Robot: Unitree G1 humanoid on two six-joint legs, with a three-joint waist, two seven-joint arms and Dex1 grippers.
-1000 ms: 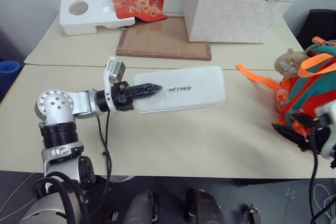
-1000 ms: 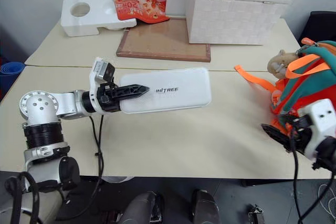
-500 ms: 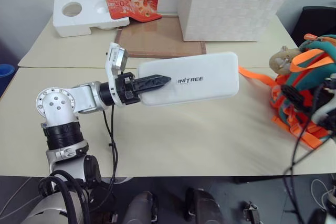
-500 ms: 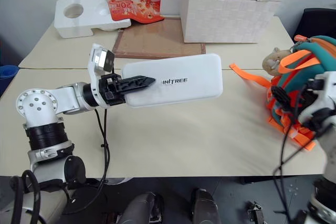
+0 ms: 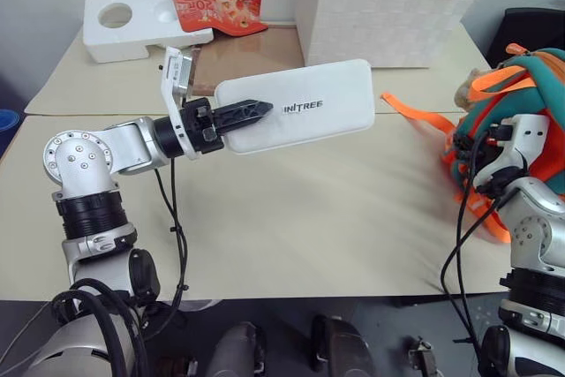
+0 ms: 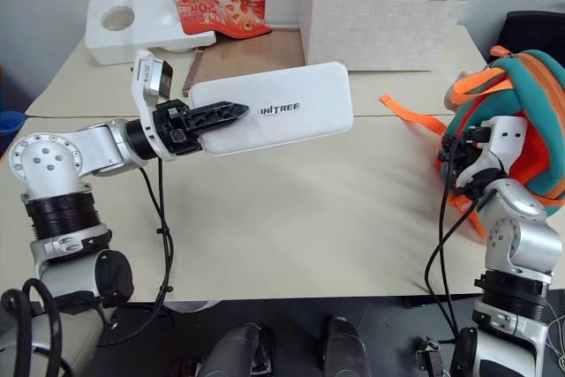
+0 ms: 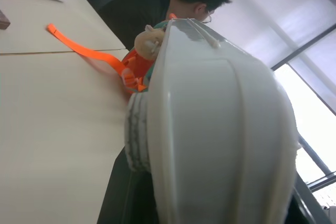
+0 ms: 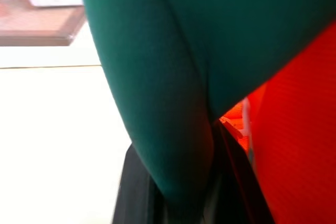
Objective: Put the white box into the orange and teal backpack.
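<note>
The right tool (image 6: 463,161), now reaching the orange and teal backpack (image 6: 530,121), is apparently pinching its teal edge shut, while the left tool (image 5: 243,115) is clamping the white box (image 5: 300,105) aloft.

My head's two eyes look down over one table (image 5: 291,218); my wrist cameras sit close against box (image 7: 220,129) and backpack (image 8: 210,51).

The left arm is reaching out level, its left gripper (image 5: 250,113) clamping the white box (image 5: 305,108) between its jaws; the right gripper (image 6: 463,163) is pinching teal fabric of the orange and teal backpack (image 6: 521,112) between closed jaws
</note>
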